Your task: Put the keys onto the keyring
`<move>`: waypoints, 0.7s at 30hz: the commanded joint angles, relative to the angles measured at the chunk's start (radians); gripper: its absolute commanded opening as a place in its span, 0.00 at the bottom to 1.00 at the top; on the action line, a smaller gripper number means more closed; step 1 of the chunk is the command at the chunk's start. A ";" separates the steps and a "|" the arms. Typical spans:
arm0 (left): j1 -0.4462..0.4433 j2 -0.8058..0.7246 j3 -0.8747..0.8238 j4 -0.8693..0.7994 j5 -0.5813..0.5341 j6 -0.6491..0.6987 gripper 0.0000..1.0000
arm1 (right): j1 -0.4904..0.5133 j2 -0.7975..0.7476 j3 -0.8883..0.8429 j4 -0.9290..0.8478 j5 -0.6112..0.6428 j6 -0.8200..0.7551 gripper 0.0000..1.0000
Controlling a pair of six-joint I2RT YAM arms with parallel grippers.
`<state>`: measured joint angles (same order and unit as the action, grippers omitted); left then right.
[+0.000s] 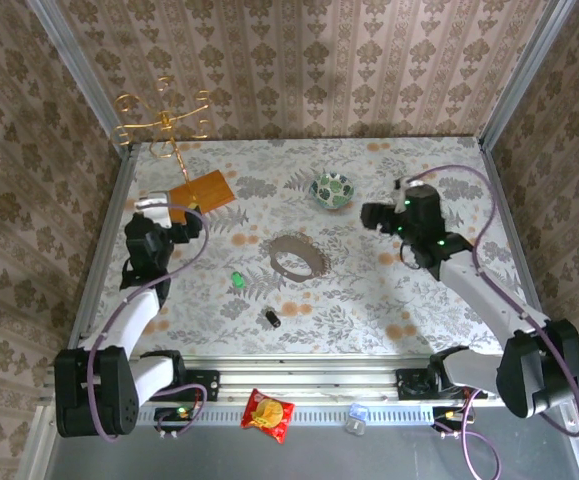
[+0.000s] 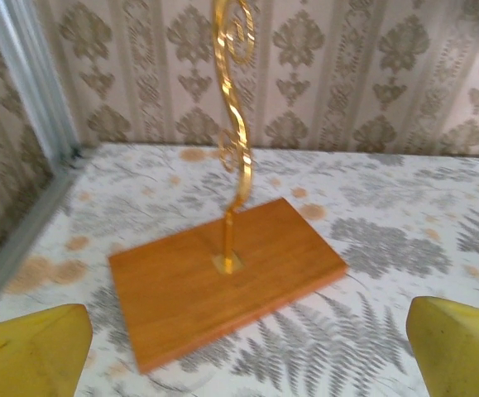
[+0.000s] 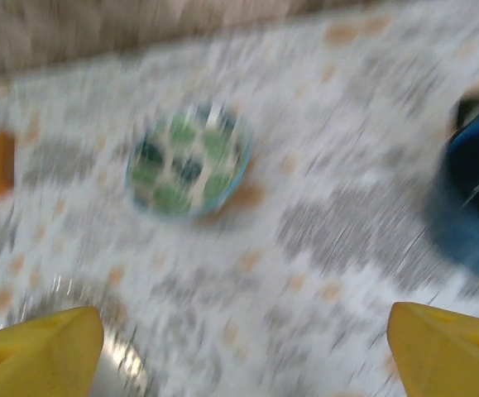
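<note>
Top external view had a shiny round metal plate lying flat in the middle of the surface (image 1: pixel 369 300), sitting between the two arms. The green key (image 1: pixel 237 279) lay just to its near left, and the black key (image 1: pixel 270 318) nearer again, close to the front edge. Both keys were apart from the plate and from each other.

The left claw (image 1: pixel 169 215) hung on the left side with its jaws wide apart and nothing in them. On the left wrist view its yellow fingers (image 2: pixel 32 351) framed the wooden base (image 2: pixel 222 281) of the gold stand (image 2: pixel 232 124), so it was aimed toward the far wall, away from the keys. The green key lay to its near right, which looked like a turn and a reach back toward the front.

The right claw (image 1: pixel 374 215) stood fully open and empty too, right of the plate. Its blurred wrist view pointed at the bowl (image 3: pixel 188 161).

By my reckoning the left arm was nearer to the green key, and the black key sat roughly midway between the bases. The black key's long axis was too small to call.
</note>
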<state>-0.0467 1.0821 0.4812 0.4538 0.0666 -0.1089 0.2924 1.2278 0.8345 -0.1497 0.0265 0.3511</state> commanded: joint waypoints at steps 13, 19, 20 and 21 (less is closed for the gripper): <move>-0.383 -0.019 -0.023 -0.297 -0.075 -0.334 0.96 | 0.406 0.325 0.197 -0.347 -0.137 0.150 0.49; -0.390 -0.031 -0.047 -0.325 -0.079 -0.400 0.96 | 0.406 0.555 0.460 -0.585 -0.106 -0.140 0.37; -0.390 -0.034 -0.049 -0.327 -0.081 -0.402 0.96 | 0.406 0.585 0.494 -0.614 -0.096 -0.175 0.37; -0.390 -0.037 -0.048 -0.329 -0.082 -0.402 0.96 | 0.405 0.607 0.519 -0.635 -0.085 -0.199 0.37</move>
<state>-0.4316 1.0756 0.4438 0.1478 0.0010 -0.4603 0.6960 1.7813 1.2865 -0.6220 -0.0837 0.3069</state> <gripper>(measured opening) 0.964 0.370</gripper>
